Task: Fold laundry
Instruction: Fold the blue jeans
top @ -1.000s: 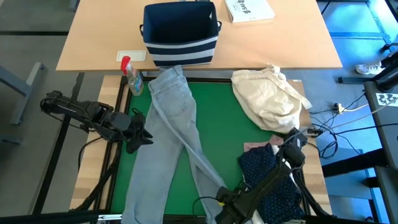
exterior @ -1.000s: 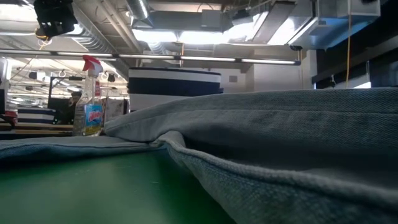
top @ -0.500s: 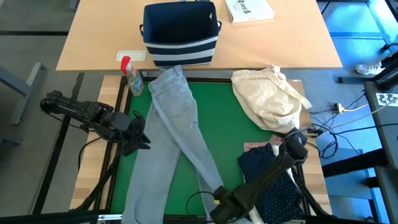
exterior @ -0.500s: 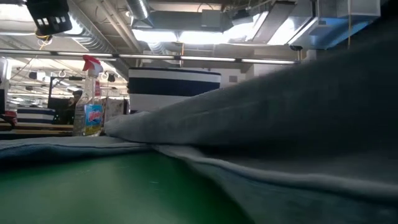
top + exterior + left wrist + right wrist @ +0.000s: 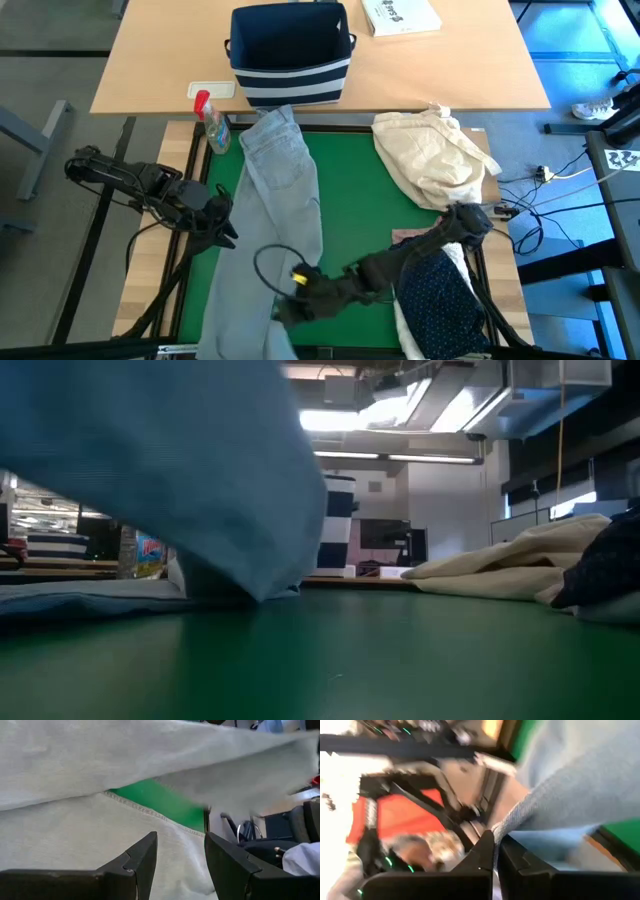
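Light grey jeans (image 5: 268, 210): laid lengthwise down the left half of the green mat (image 5: 370, 215), waistband at the far edge below the navy striped bin (image 5: 290, 52), legs running to the near edge.

Left gripper (image 5: 222, 228): at the mat's left edge, beside the jeans' outer seam; in its wrist view the fingers (image 5: 142, 857) stand apart over grey denim with nothing between them. Judged waiting, or set to pin the cloth.

Right gripper (image 5: 288, 305): reaching across the near edge, over the lower legs of the jeans; fingers (image 5: 487, 850) pressed together, with a thin denim edge caught between them. One leg hangs lifted from this pinch, filling the left of the low view.

Step in hand, as judged: carrying one leg over onto the other. Done well, the hem travels low and level so that the seams meet, and the leg stays taut so no crease sets.

Cream-beige cloth bundle (image 5: 435, 155): far right corner of the mat.

Navy white-dotted shirt (image 5: 445, 300): near right corner, beneath the right arm, well apart from both grippers.
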